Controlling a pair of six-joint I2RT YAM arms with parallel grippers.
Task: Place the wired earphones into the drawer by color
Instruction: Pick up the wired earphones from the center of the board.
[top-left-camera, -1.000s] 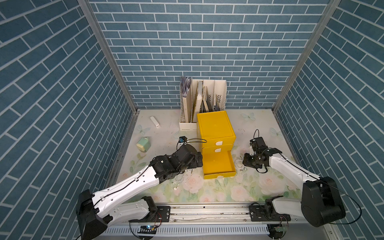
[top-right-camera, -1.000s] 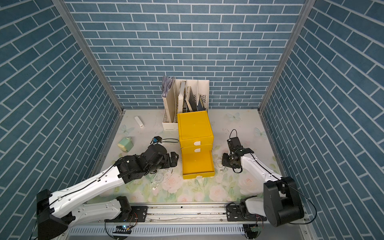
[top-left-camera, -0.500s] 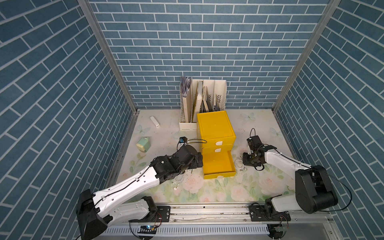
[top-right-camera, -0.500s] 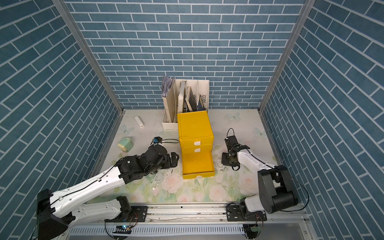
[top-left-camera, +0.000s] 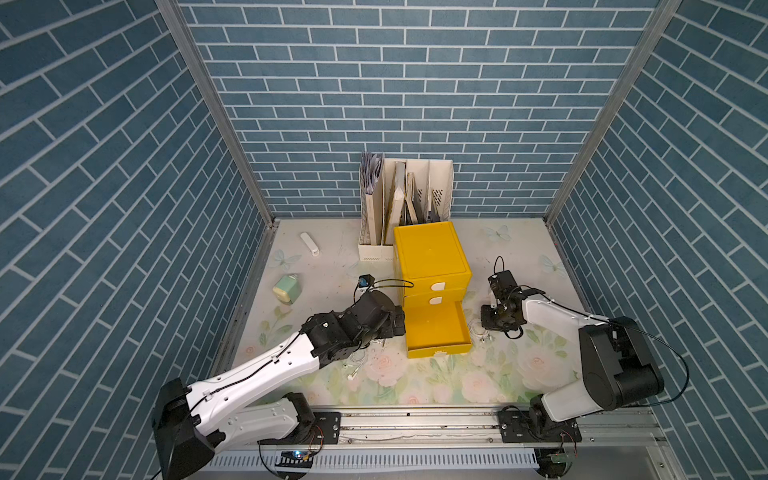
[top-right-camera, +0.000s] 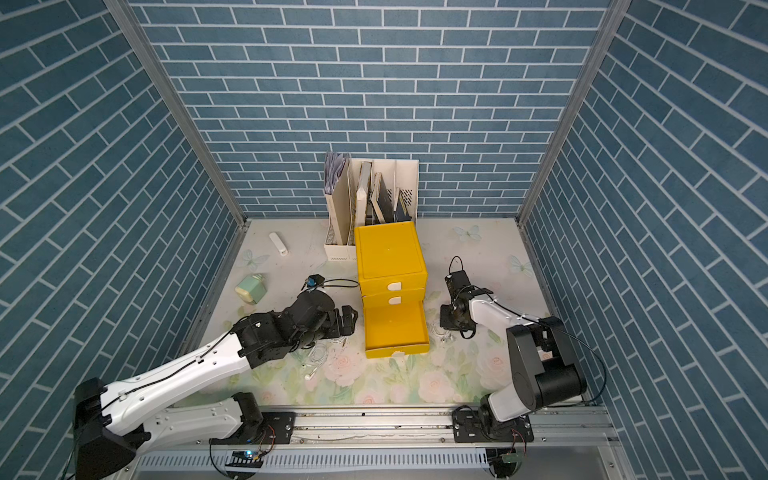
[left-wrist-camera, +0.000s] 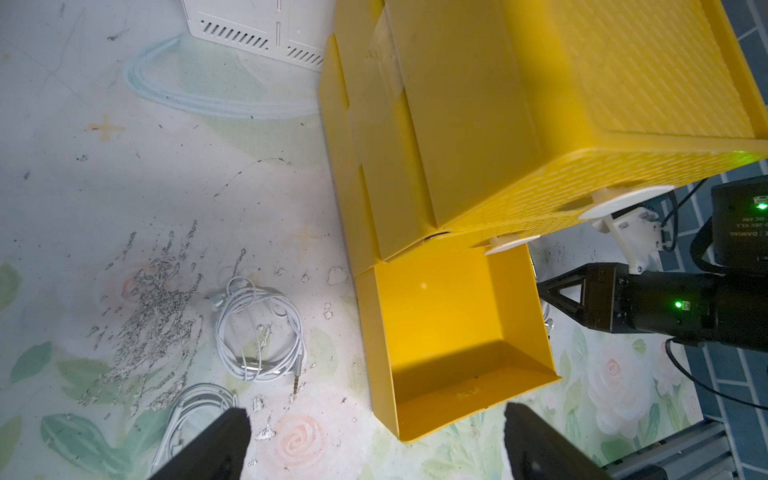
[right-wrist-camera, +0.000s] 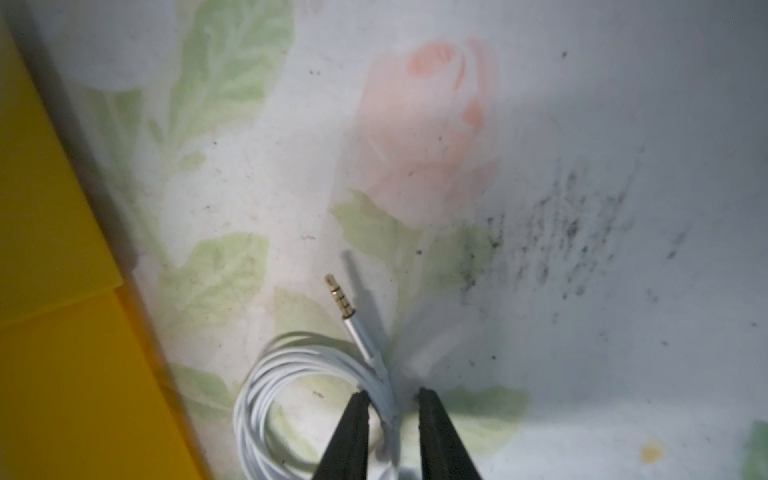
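The yellow drawer unit stands mid-table with its bottom drawer pulled out and empty inside. A white coil of wired earphones lies on the mat just right of the drawer. My right gripper is down on it. Its jaws are narrowed around the cable below the plug, with a small gap still showing. Two more white earphone coils lie left of the drawer. Above them my left gripper is wide open and empty.
A white file organizer with folders stands behind the drawer unit. A mint-green box and a small white stick lie at the back left. The enclosure's walls close off three sides.
My right gripper has shifted left toward the drawer, onto the white coil, and its jaws have narrowed. The left arm has not moved.
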